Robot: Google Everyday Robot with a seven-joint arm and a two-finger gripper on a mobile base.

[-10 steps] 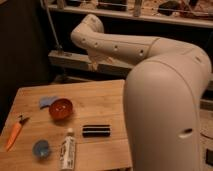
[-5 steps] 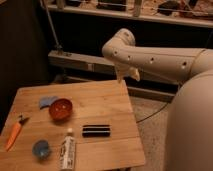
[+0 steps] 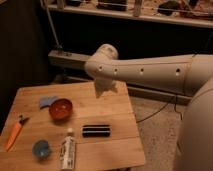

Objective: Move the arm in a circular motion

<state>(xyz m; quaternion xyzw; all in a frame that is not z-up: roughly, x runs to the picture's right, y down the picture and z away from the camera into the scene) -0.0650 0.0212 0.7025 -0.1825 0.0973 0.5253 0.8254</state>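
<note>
Since half a second ago, the rounded end of my arm [image 3: 145, 72], a thick cream-white tube with small dark screw holes, has swung leftward and lower in the view. It now hangs over the far edge of the bench instead of beyond its right corner.

Nearest me, the arm's broad base fills the lower right of the view. On the light wooden bench [image 3: 117, 145], the front row holds an orange carrot-shaped piece [image 3: 14, 135] at the left edge, a small round blue cup [image 3: 41, 148] and a white bottle lying on its side [image 3: 67, 152]. A flat black bar [image 3: 96, 130] lies just right of the bottle's cap end. Farther back sit a red-orange bowl [image 3: 60, 108] and, touching its far left side, a blue cloth [image 3: 46, 101].

Above the far edge, the arm's long axis runs almost level across the view, pointing left. My tool [image 3: 104, 89] hangs down from its rounded end, above the wood; whether it is spread or pressed together I cannot tell.

Behind stands a grey metal rail [image 3: 65, 56].
</note>
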